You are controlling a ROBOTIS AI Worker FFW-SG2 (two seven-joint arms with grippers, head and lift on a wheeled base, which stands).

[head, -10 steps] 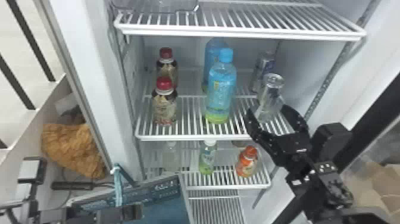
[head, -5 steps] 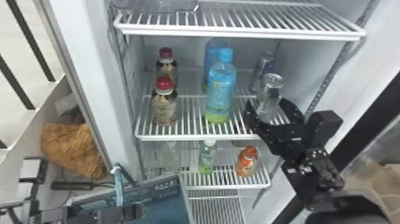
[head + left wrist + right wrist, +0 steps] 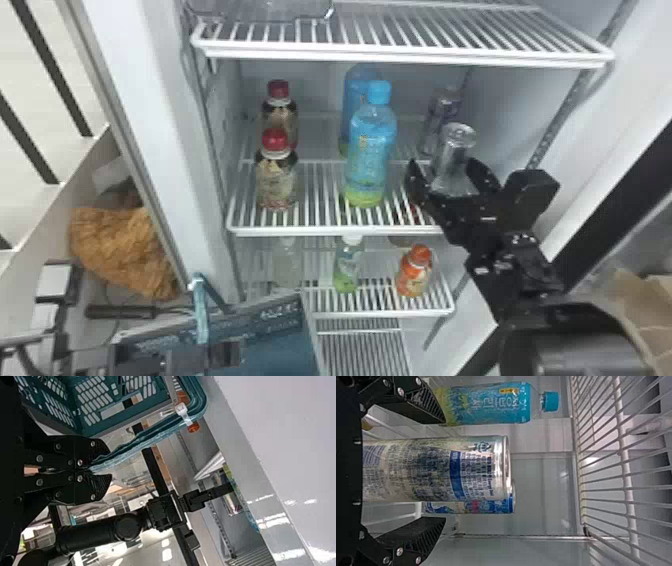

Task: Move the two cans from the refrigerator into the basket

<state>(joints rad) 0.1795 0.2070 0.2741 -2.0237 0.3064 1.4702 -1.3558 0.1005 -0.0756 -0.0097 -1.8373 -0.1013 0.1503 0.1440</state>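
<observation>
Right claw (image 3: 445,471): open, astride front can (image 3: 399,471). We risk tipping it against rear can (image 3: 492,507) if fingers close off-centre. Left claw (image 3: 109,464): closed on basket (image 3: 156,431).

Front can (image 3: 453,155): metal, smooth, glossy at the rim. Rear can (image 3: 440,112) shows a similar metallic sheen. Blue-capped bottle (image 3: 372,150) is smooth, shiny plastic. Basket (image 3: 201,399): plastic, low gloss. Shelf (image 3: 325,231): smooth wire. Brown bundle (image 3: 115,245) appears rough, crumpled, matt. Refrigerator panel (image 3: 281,435) is smooth, glossy.
</observation>
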